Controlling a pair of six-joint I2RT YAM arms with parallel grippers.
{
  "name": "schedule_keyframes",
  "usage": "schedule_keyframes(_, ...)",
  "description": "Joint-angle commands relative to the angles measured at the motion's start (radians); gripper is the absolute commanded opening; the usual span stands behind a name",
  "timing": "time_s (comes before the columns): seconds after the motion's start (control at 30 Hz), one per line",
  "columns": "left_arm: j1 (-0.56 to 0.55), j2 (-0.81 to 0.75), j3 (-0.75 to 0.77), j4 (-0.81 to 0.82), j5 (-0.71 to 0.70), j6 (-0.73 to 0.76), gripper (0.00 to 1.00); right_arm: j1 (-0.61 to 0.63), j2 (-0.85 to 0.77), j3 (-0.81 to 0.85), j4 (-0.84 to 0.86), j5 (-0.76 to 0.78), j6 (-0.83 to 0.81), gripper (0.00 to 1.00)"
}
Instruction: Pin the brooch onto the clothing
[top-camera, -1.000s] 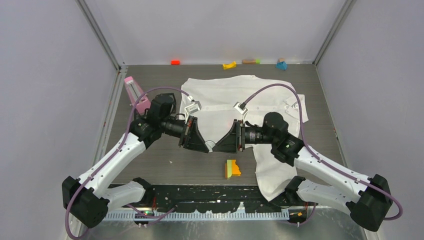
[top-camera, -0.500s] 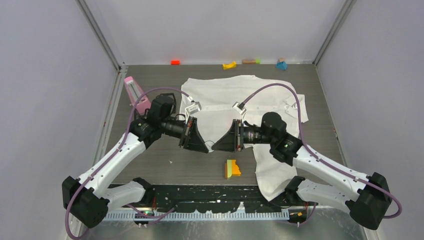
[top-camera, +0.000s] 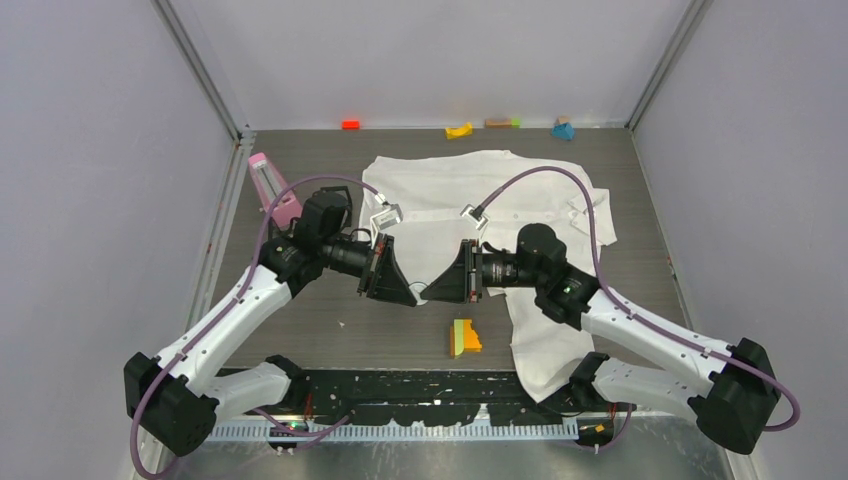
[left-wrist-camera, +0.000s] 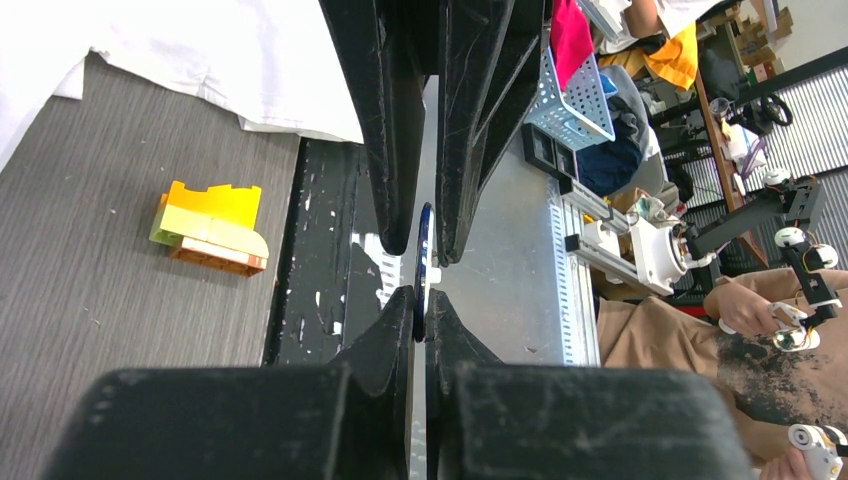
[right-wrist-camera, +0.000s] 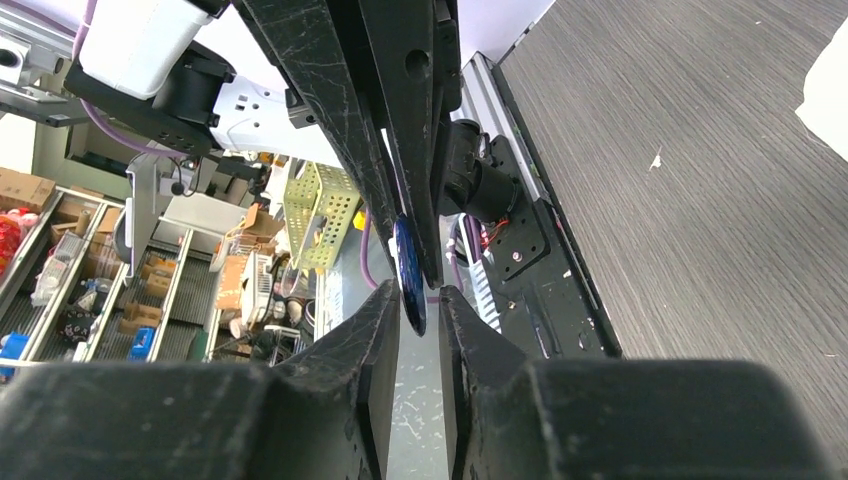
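Brooch (left-wrist-camera: 424, 255) edge-on, pinched in left gripper (left-wrist-camera: 416, 305); right gripper (right-wrist-camera: 418, 298) opposite, fingers slightly spread astride it, seemingly not yet touching; above worktop (top-camera: 400, 335) middle, at shirt (top-camera: 470, 190) edge.

No lettering, label, brand or number is legible on the clothing (top-camera: 450, 185), the brooch (right-wrist-camera: 408, 275) or the toy block (left-wrist-camera: 210, 225) beside the hand.

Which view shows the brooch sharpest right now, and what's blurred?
Right wrist view: brooch sharp and well lit, the near right fingers blurred. Left wrist view: brooch edge-on, only a thin line, the near left fingers soft. Top view: evenly lit, brooch too small to make out.
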Motion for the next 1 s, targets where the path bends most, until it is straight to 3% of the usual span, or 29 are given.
schedule_keyframes(0.0,-0.002,-0.007,0.023,0.000,0.005,0.012,0.00,0.008,0.006,0.036,0.059,0.006,-0.010,0.25)
schedule_keyframes(0.4,-0.002,-0.006,0.023,0.000,0.006,0.012,0.00,0.010,0.038,0.054,-0.037,0.073,-0.055,0.11)
schedule_keyframes(0.97,-0.005,0.000,0.015,0.029,0.022,-0.011,0.00,0.011,0.117,0.085,-0.107,0.158,-0.074,0.03)
